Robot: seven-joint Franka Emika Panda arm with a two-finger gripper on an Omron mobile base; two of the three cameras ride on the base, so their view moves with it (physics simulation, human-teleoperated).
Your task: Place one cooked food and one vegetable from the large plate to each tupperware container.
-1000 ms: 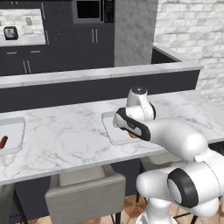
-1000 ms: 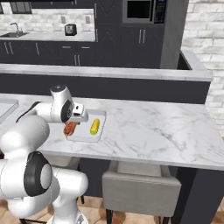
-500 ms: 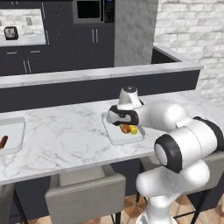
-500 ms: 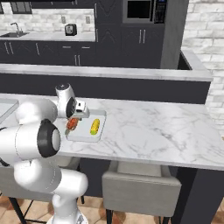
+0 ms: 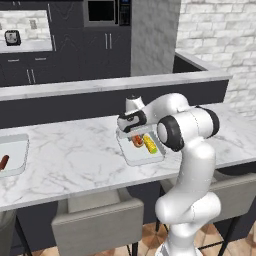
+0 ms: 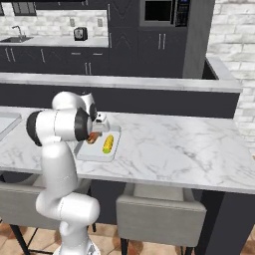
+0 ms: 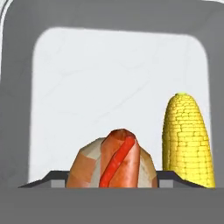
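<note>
Placement is the step in hand, as I judge it: the gripper (image 7: pixel 112 186) hangs low over a container (image 7: pixel 118 87) on the marble counter (image 5: pixel 75 155), with a hot dog (image 7: pixel 114 159) between its fingertips (image 7: pixel 54 178) and a corn cob (image 7: pixel 188 140) lying just beside it in the same container. The hand view shows the bun sitting in the gap with a dark tip at each flank, so the jaws look clamped on the hot dog, or at least bracketing it closely; whether the bun already rests on the container floor I cannot tell. If it does, the next move calls for parting the jaws and lifting straight up, clear of the corn.

The left base view adds what the hand view lacks: a second container (image 5: pixel 15 155) far along the counter to the left, with a reddish sausage-like piece (image 5: pixel 4 162) at the frame edge. In the right base view the arm hides most of the hot dog (image 6: pixel 92 138), while the corn cob (image 6: pixel 107 144) shows plainly in the container (image 6: pixel 94 152). The large plate cannot be made out
</note>
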